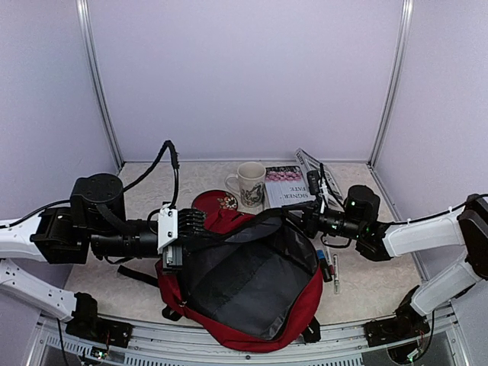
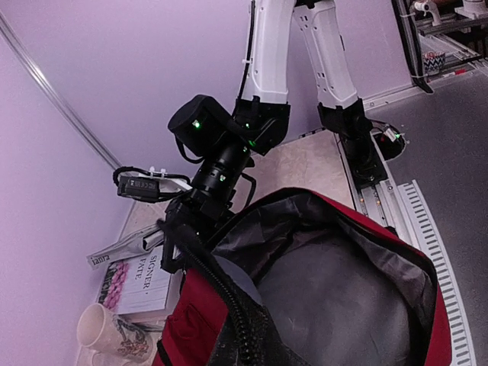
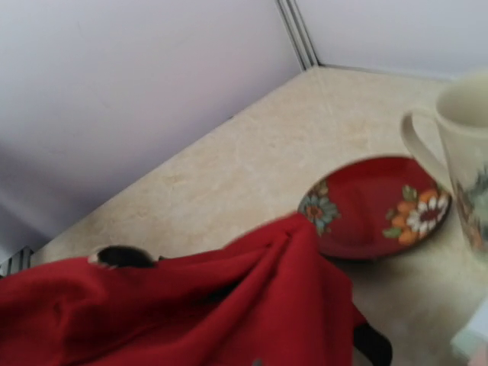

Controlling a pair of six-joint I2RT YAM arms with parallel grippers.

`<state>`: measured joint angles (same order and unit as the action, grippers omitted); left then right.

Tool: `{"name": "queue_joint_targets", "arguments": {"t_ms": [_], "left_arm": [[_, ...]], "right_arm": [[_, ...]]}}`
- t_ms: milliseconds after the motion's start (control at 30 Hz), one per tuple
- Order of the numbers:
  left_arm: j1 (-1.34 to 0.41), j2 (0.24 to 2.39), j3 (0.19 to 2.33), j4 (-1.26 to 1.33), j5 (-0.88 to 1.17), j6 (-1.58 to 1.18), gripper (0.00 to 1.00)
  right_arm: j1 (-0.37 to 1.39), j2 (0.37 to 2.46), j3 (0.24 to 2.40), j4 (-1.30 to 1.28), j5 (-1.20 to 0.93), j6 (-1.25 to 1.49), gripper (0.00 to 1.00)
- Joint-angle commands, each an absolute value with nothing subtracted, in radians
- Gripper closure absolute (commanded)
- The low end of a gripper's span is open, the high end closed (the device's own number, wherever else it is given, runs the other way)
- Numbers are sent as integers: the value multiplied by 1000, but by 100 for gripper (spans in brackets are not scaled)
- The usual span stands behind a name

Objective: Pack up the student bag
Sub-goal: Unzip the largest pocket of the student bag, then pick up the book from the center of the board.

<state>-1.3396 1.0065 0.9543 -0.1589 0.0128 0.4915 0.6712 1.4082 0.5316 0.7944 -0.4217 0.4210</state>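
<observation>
student bag lies front-centre on the surface, mouth gaping | left hand and right hand each clamped on opposite rim edges | we judge: hold the rim taut and level, so mug and book behind it can go in cleanly

One student bag, one mug, one red plate, one book, one newspaper, two pens.
</observation>
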Motion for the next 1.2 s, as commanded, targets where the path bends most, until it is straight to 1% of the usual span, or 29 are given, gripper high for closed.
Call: {"name": "queue_joint_targets", "arguments": {"t_ms": [0, 100, 200, 233, 333, 367, 433, 467, 533, 600, 633, 667, 700, 733, 800, 867, 933, 1100, 1167], "left_arm": [[-1316, 928, 954, -65, 162, 477, 100], [-1288, 859, 911, -47, 171, 447, 100], [-1258, 809, 865, -2, 139, 419, 100], [-1243, 803, 852, 21, 109, 399, 100], [-1183, 832, 843, 29, 6, 298, 100], [-1166, 849, 850, 15, -17, 268, 100], [-1145, 870, 869, -4, -49, 224, 100], [-1140, 872, 875, -7, -57, 216, 100], [-1127, 870, 884, -7, -64, 203, 100], [-1110, 873, 902, -17, -60, 192, 100], [-1101, 876, 914, -27, -55, 188, 100], [-1092, 882, 924, -38, -53, 185, 100], [-1085, 889, 935, -50, -48, 184, 100], [-1077, 895, 945, -62, -44, 186, 100], [-1066, 910, 958, -76, -36, 191, 100], [-1052, 925, 965, -85, -11, 195, 100], [-1045, 934, 962, -89, 3, 204, 100], [-1035, 950, 941, -73, 8, 223, 100], [-1031, 955, 936, -72, 17, 228, 100]], "right_arm": [[631, 1452, 482, 909, -281, 505, 100], [618, 1489, 481, 910, -283, 522, 100], [603, 1511, 533, 820, -316, 530, 100], [602, 1503, 558, 763, -327, 527, 90], [601, 1417, 620, 611, -322, 490, 44], [600, 1375, 647, 534, -294, 484, 38], [586, 1304, 726, 318, -231, 477, 29], [573, 1281, 770, 218, -206, 475, 26], [543, 1248, 830, 59, -147, 477, 23], [514, 1226, 859, -58, -47, 470, 16], [498, 1222, 864, -99, 5, 466, 10], [471, 1223, 867, -126, 28, 450, 4], [431, 1231, 873, -144, 12, 435, 1], [378, 1243, 883, -158, -35, 448, 0], [269, 1273, 883, -148, -153, 642, 1], [209, 1292, 840, -57, -216, 803, 5], [206, 1306, 791, 53, -213, 917, 6], [213, 1365, 613, 381, -174, 1347, 9], [225, 1402, 598, 442, -126, 1452, 9]]}}
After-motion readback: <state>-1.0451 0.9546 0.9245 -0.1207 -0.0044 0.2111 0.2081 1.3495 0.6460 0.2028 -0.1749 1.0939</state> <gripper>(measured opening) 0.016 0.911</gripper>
